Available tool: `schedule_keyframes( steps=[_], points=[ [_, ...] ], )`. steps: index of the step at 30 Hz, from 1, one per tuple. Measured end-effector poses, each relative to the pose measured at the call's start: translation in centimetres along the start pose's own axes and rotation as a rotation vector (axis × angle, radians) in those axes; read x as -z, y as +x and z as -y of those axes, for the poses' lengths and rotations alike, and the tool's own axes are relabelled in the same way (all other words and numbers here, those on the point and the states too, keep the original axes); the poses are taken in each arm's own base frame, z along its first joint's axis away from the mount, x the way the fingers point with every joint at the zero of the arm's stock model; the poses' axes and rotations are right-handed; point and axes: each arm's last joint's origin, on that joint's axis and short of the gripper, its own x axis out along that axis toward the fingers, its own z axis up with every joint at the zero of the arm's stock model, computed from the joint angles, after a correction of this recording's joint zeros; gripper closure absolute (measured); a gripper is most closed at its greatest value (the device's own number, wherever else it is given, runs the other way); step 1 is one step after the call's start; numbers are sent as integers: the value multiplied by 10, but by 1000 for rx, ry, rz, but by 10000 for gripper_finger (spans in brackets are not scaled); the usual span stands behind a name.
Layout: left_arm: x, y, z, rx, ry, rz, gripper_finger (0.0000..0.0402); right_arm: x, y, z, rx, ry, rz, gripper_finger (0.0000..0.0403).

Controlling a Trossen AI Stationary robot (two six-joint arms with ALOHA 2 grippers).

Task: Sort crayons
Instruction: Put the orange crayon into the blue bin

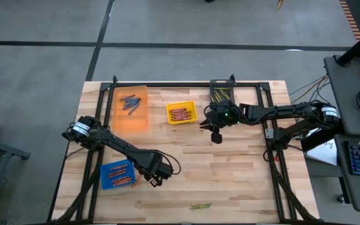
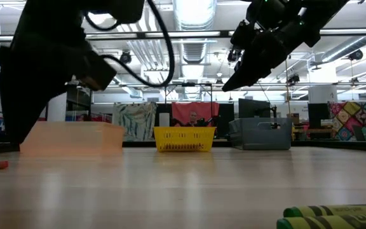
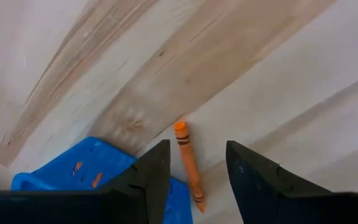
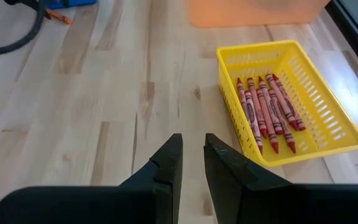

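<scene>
An orange crayon (image 3: 188, 165) lies flat on the wooden table next to the blue bin (image 3: 61, 171). My left gripper (image 3: 197, 149) points down over it, open, with one finger on each side of the crayon and clear of it. Several orange crayons lie in the blue bin (image 1: 116, 174). My right gripper (image 4: 192, 155) hangs above the table near the yellow bin (image 4: 328, 118), its fingers a little apart with nothing between them. Red crayons (image 4: 266, 112) lie in the yellow bin.
An orange bin (image 1: 132, 108) with blue-purple crayons stands at the far left. A grey bin (image 1: 220, 94) stands at the far middle. Green crayons (image 1: 200, 205) lie near the table's near edge. A black frame runs along the table's sides.
</scene>
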Motion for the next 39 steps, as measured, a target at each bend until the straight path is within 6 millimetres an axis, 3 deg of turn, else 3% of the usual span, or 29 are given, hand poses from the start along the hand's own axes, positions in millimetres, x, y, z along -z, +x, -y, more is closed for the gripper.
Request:
schedule_keyframes(
  steps=[12, 39],
  points=[
    [0, 19, -6, -3, -4, -21, 271, -1, 1, 0, 2, 8, 11, 346],
    [0, 34, -10, 16, -2, -13, 275, -2, 1, 0, 3, 4, 20, 346]
  ],
)
